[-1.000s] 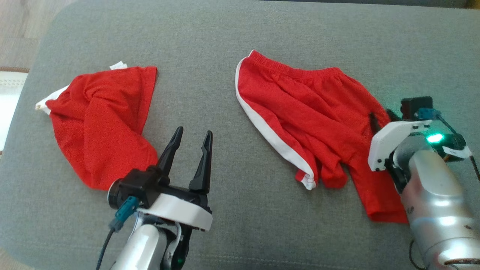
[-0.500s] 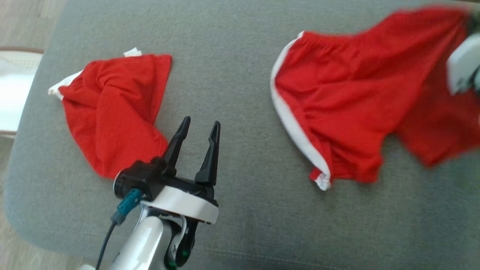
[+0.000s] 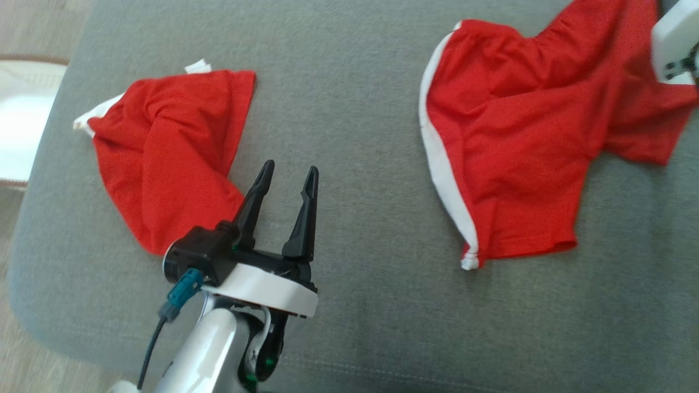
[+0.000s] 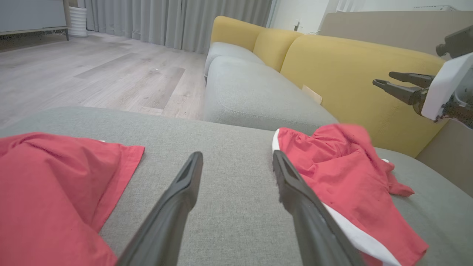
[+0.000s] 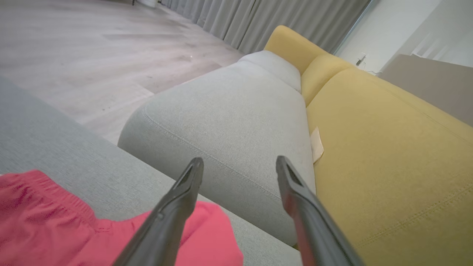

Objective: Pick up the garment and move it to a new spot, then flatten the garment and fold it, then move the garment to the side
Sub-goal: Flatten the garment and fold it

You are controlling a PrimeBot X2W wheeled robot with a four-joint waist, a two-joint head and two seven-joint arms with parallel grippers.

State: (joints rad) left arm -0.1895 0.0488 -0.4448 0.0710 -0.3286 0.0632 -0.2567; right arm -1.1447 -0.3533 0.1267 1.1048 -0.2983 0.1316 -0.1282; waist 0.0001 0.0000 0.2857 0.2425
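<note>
Red shorts (image 3: 508, 164) lie rumpled at upper right on the grey cushion (image 3: 355, 82). Above them the right end effector (image 5: 239, 162) hangs with fingers apart, empty. At lower left, the left end effector (image 3: 290, 167) is likewise apart.

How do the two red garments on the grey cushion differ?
The shorts carry a long white side stripe; the left garment shows white only at its upper edge. The shorts lie spread wide; the left garment is bunched into a narrower heap. Both are red, wrinkled, and rest on the cushion.
</note>
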